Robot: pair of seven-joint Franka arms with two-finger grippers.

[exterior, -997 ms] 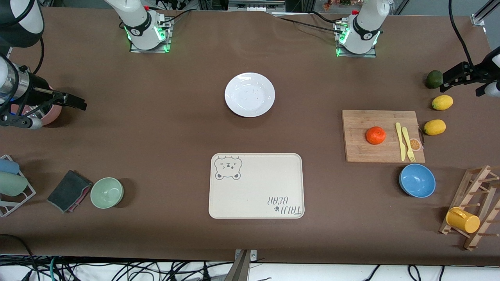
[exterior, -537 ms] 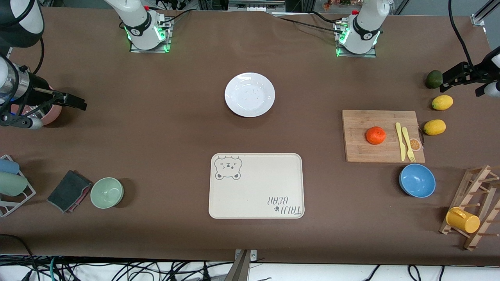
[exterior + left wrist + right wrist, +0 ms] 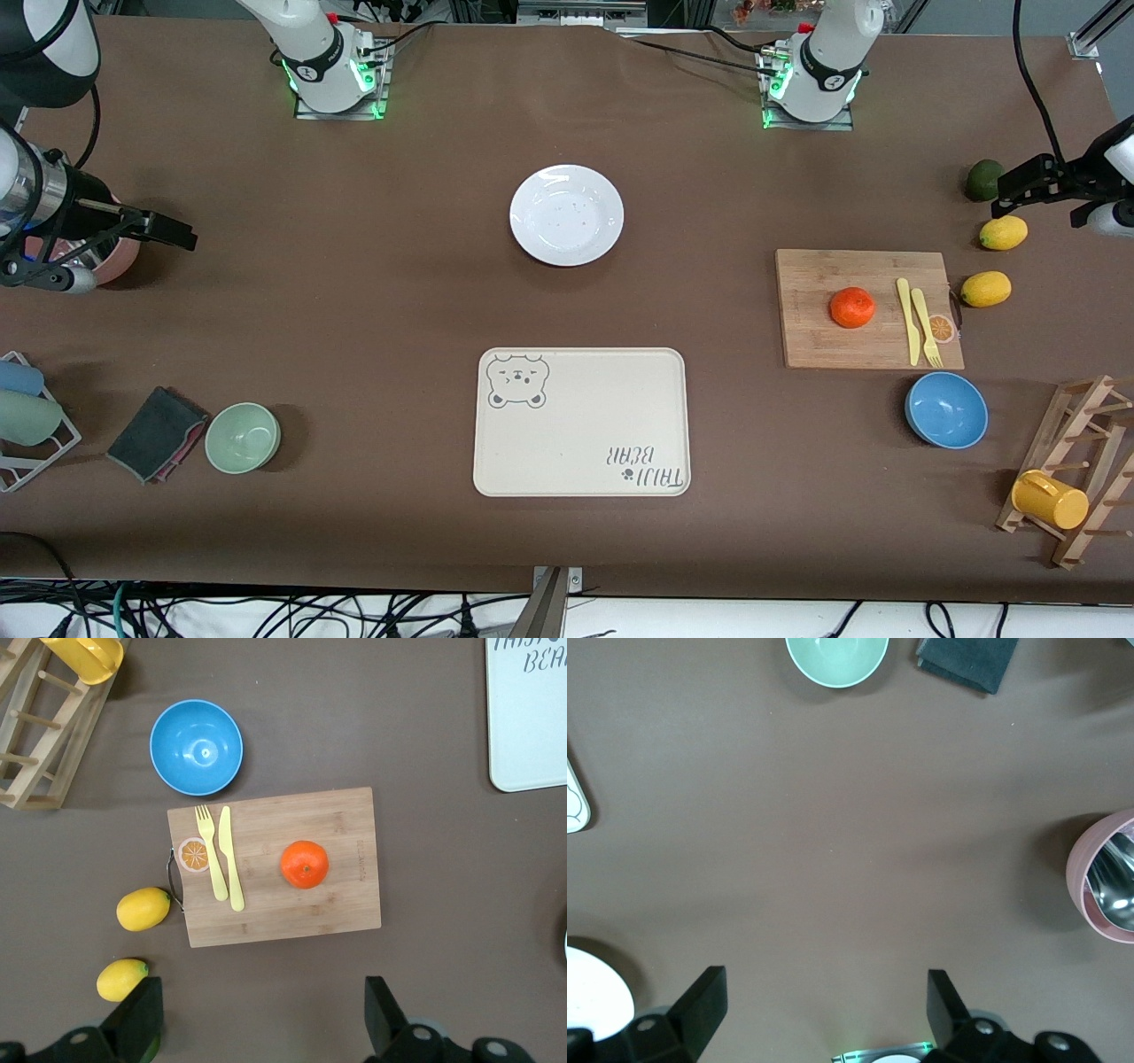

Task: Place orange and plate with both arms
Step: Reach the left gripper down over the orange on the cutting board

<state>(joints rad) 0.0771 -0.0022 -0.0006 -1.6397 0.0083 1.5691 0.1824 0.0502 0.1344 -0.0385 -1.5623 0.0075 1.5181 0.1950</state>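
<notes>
The orange (image 3: 852,307) (image 3: 305,864) rests on a wooden cutting board (image 3: 824,341) (image 3: 345,895) toward the left arm's end. Out in the middle of the table the white plate (image 3: 566,214) lies bare, between the two arm bases and the cream bear-print tray (image 3: 581,421); its edge (image 3: 594,1001) shows in the right wrist view. My left gripper (image 3: 1010,190) (image 3: 263,1010) hangs open and holds nothing, over the table by a dark green fruit (image 3: 982,180), well apart from the orange. My right gripper (image 3: 182,232) (image 3: 824,992) waits open beside a pink bowl (image 3: 124,257).
A yellow knife and fork (image 3: 917,321) lie on the board. Two lemons (image 3: 1003,232) (image 3: 985,289), a blue bowl (image 3: 946,409) and a wooden rack with a yellow cup (image 3: 1050,499) stand near the board. A green bowl (image 3: 243,437) and dark cloth (image 3: 155,434) sit toward the right arm's end.
My left gripper has shifted slightly above the green fruit and the lemon. The right arm, the orange and the plate have not moved.
</notes>
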